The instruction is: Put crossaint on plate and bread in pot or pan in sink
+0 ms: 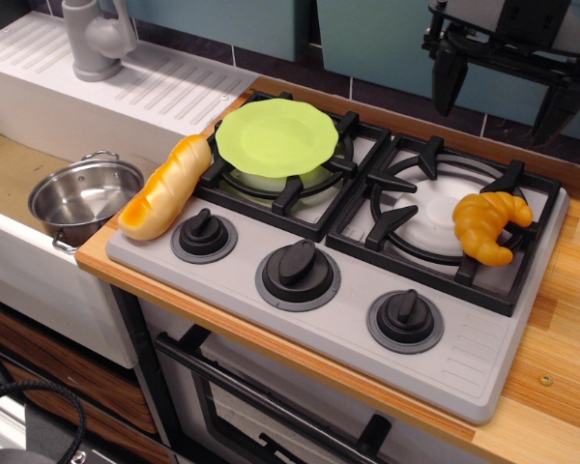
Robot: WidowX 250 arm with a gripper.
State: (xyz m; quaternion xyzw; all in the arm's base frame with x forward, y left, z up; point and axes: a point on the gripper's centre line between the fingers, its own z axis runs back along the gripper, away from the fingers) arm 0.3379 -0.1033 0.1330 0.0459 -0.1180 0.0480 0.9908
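Note:
The croissant (490, 225) lies on the right burner grate, near its right edge. The lime-green plate (276, 138) sits on the left burner grate. The baguette bread (166, 187) lies along the stove's left edge, its cut end toward the front. The steel pot (85, 195) stands empty in the sink (10, 164) at the left. My gripper (507, 92) hangs open and empty at the top right, well above and behind the croissant.
A grey tap (95, 37) stands on the ribbed white drainboard (164, 87) at the back left. Three black knobs (298, 263) line the stove's front. A wooden counter (561, 367) runs along the right side.

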